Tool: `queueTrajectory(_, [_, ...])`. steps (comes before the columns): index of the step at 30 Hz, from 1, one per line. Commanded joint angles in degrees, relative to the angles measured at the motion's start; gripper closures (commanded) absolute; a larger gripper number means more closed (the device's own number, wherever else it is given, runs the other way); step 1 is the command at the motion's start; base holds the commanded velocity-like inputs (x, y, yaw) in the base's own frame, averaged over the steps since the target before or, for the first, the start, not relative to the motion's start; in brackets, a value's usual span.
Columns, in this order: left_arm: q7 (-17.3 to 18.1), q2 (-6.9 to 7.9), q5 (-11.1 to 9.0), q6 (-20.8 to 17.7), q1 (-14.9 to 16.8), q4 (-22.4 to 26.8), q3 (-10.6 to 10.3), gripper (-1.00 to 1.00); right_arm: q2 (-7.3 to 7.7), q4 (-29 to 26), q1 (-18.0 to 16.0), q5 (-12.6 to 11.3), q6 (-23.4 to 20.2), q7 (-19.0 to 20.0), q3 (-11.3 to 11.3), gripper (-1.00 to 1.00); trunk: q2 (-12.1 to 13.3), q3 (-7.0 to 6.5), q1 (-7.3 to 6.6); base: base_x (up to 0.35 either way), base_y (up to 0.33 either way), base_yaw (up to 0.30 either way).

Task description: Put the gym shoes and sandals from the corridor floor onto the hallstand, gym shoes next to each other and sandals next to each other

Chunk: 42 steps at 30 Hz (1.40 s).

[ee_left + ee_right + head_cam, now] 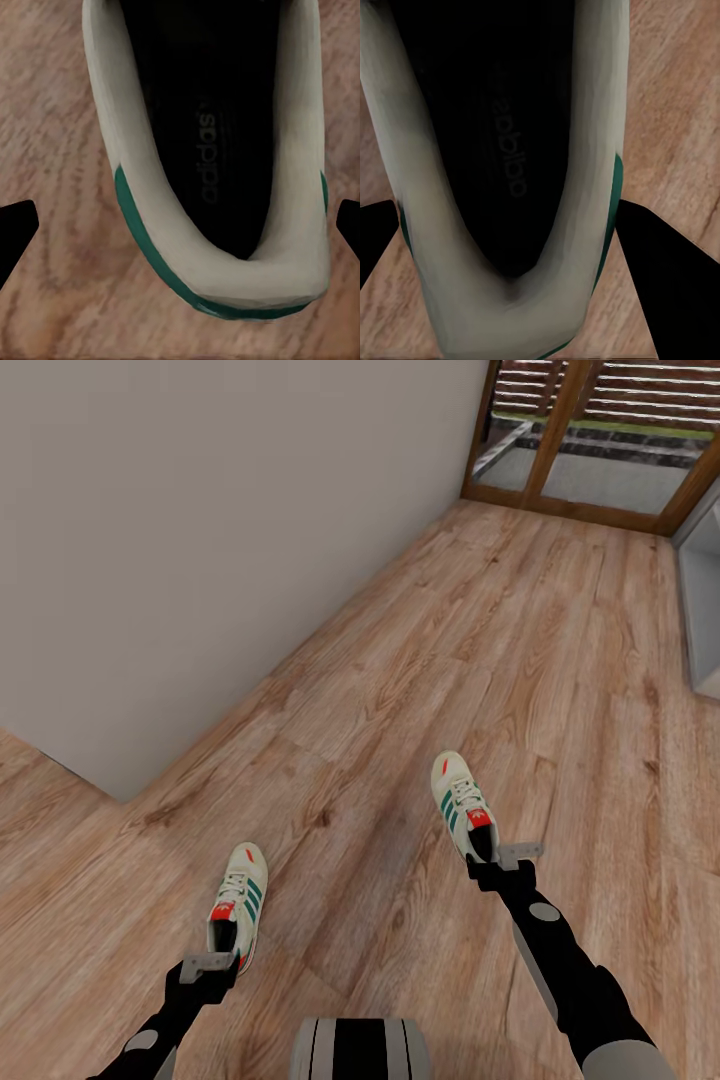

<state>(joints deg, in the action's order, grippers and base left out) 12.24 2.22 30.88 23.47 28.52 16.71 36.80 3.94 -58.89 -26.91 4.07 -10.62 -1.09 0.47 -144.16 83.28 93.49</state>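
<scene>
Wood planks run the length of the corridor floor [420, 660], past a plain grey wall to a glazed wooden door at the far end, and both gym shoes are down at the robot's end of it. The left gripper [208, 966] sits at the heel of the left shoe [238, 905]; the left wrist view looks straight into that shoe's dark opening, with the heel collar lying between the jaws and a clear gap of floor on each side, so those jaws are spread wide and touching nothing. The right gripper [492, 860] is at the heel of the right shoe [462, 800]; the right wrist view has its heel between the jaws too, one dark finger [667, 277] right against the green-trimmed side and the other just off the opposite side. I cannot tell whether that counts as a firm grip or merely a near one. Whether either shoe has left the floor is also hard to judge from here; both look to be resting on it or barely above. The shoes are well apart from each other. A white-grey unit edges in at the far right, possibly the rack, too cropped to be sure. I'd judge the job as barely begun: shoes lined up for pickup, none racked, and sandals to be fetched after.
</scene>
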Motion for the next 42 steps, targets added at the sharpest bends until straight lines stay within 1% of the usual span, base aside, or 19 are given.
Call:
queueTrajectory(1, [0.42, -0.02, 0.25, 0.17, 0.04, -0.01, 0.48, -1.0, 0.01, -0.09, -0.01, 0.42, -0.37, -0.14, 0.05, 1.0, -0.03, 0.26, 0.01, 0.0, 0.0, 0.0])
queueTrajectory(7, [0.42, 0.0, 0.28, 0.17, 0.04, -0.01, 0.52, -1.0, 0.01, -0.15, -0.05, 0.42, -0.37, -0.14, 0.05, 1.0, -0.11, 1.59, 0.17, 0.0, 0.0, 0.0])
queueTrajectory(42, [0.42, 0.07, 0.24, 0.2, 0.04, -0.01, 0.59, -1.0, 0.01, -0.17, -0.01, 0.42, -0.37, -0.14, 0.05, 1.0, -0.11, 1.59, 0.17, 0.014, 0.0, 0.0])
